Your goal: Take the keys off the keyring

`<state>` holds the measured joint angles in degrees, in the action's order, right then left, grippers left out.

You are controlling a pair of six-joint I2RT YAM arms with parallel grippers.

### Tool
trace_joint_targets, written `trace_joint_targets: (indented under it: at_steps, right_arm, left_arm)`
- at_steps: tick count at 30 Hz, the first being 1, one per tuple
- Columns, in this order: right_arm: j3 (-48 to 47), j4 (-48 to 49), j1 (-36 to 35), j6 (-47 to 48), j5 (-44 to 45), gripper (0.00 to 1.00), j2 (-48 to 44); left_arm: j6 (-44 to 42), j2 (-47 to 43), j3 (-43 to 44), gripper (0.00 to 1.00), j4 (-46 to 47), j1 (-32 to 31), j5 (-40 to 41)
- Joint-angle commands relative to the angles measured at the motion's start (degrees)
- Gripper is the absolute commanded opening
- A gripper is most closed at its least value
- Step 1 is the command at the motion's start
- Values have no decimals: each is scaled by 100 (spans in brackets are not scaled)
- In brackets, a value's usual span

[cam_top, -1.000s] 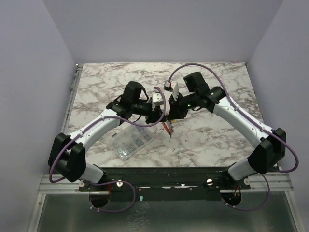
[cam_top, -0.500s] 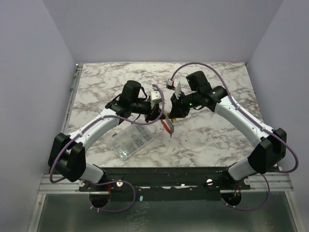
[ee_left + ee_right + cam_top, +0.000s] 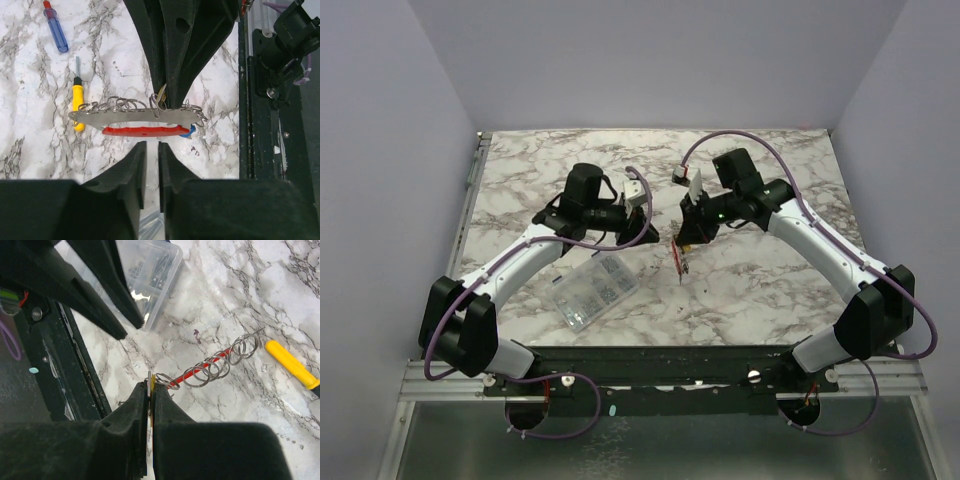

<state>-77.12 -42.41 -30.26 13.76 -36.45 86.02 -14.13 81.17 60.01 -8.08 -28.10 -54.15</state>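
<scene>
The keyring (image 3: 131,116) is a grey metal plate strung with several wire split rings (image 3: 216,368), joined to a red curved band (image 3: 144,131). It hangs down above the marble. My right gripper (image 3: 151,386) is shut on the plate's end, with a yellow key tag (image 3: 161,93) pinched beside it. A blue tag (image 3: 188,132) peeks out under the same end. My left gripper (image 3: 152,150) sits just short of the red band, its jaws a narrow gap apart with nothing between them. In the top view the keyring (image 3: 678,258) dangles below the right gripper (image 3: 686,238); the left gripper (image 3: 645,228) is to its left.
A yellow-handled screwdriver (image 3: 77,102) and a blue-and-red screwdriver (image 3: 55,31) lie on the marble table (image 3: 770,290) beyond the keyring. A clear compartment box (image 3: 592,290) of small parts sits near the front, under the left arm. The black frame rail (image 3: 267,110) runs along the table's near edge.
My left gripper has drawn back to the left, away from the keyring and the right gripper. The right gripper has shifted slightly right, still holding the keyring.
</scene>
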Motion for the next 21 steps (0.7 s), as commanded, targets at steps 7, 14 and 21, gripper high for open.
trace_joint_targets:
  at_steps: [7, 14, 21]
  right_arm:
    - [-113, 225, 16, -187, -465, 1, -65]
    - [-172, 262, 18, -303, -579, 1, -32]
    - [-171, 279, 14, -373, -643, 1, -12]
  left_arm:
    - [97, 29, 15, 41, 251, -416, 313]
    - [-89, 88, -130, 47, 269, -525, 447]
    - [-71, 186, -79, 47, 401, -621, 632]
